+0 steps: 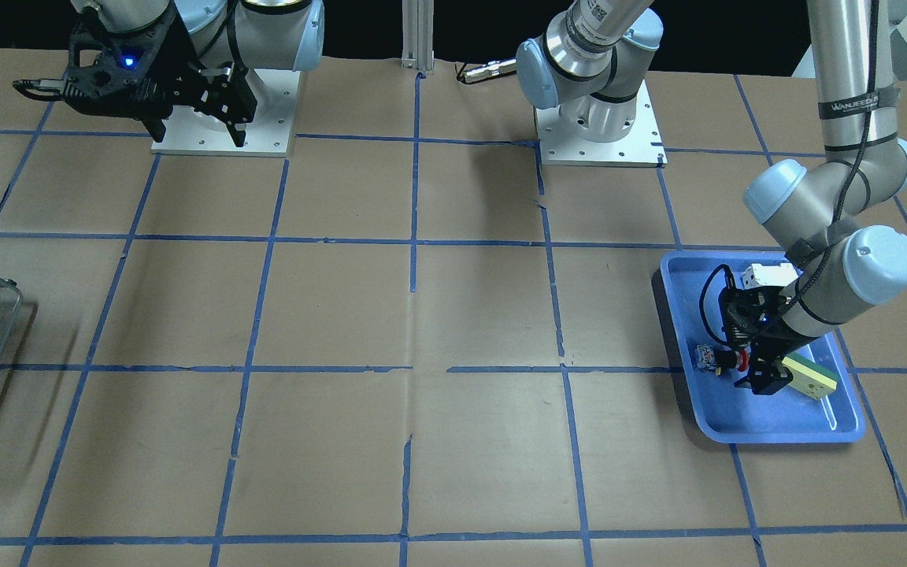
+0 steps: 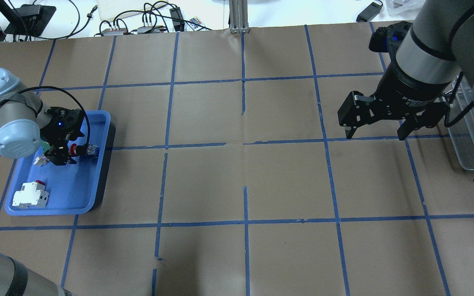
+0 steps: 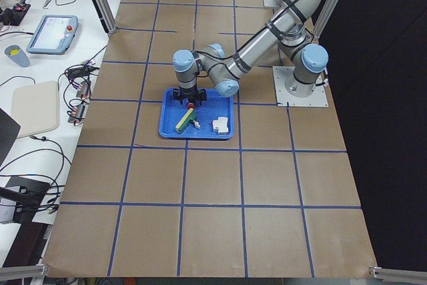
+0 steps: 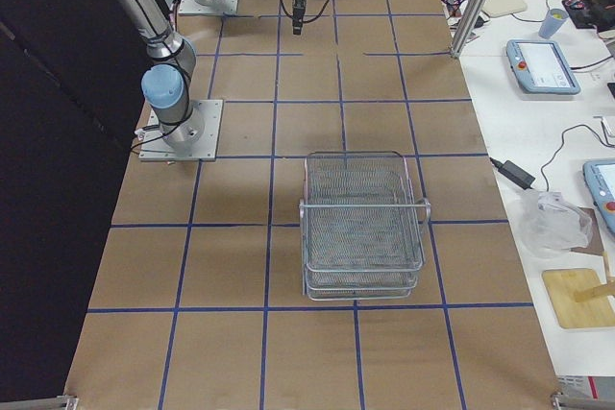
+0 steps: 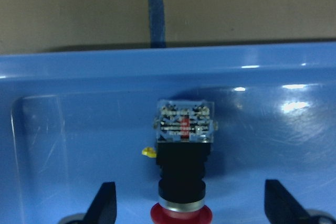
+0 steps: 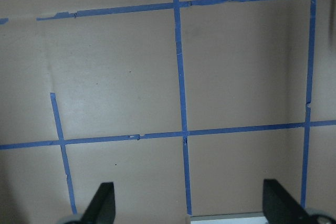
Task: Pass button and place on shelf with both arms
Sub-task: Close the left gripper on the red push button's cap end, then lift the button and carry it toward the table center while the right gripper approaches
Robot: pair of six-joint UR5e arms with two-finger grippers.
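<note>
- The button lies on its side on the floor of the blue tray, close to the wall nearest the table's middle. Its red head points at the wrist camera and its clear block points away.
- It looks small, light and rigid. The round head could roll or slip, and the glossy tray floor may let it skate.
- Best bet for a hold is the squarish black body just behind the collar, pinched across its flat sides and not on the dome.
- The left gripper is low in the tray with its fingers spread wide either side of the red head, touching nothing.
- The green-and-cream bar and the white-and-red block share the tray, apart from the button.
- The right gripper hovers empty over the table, fingers wide, away from the shelf.
</note>
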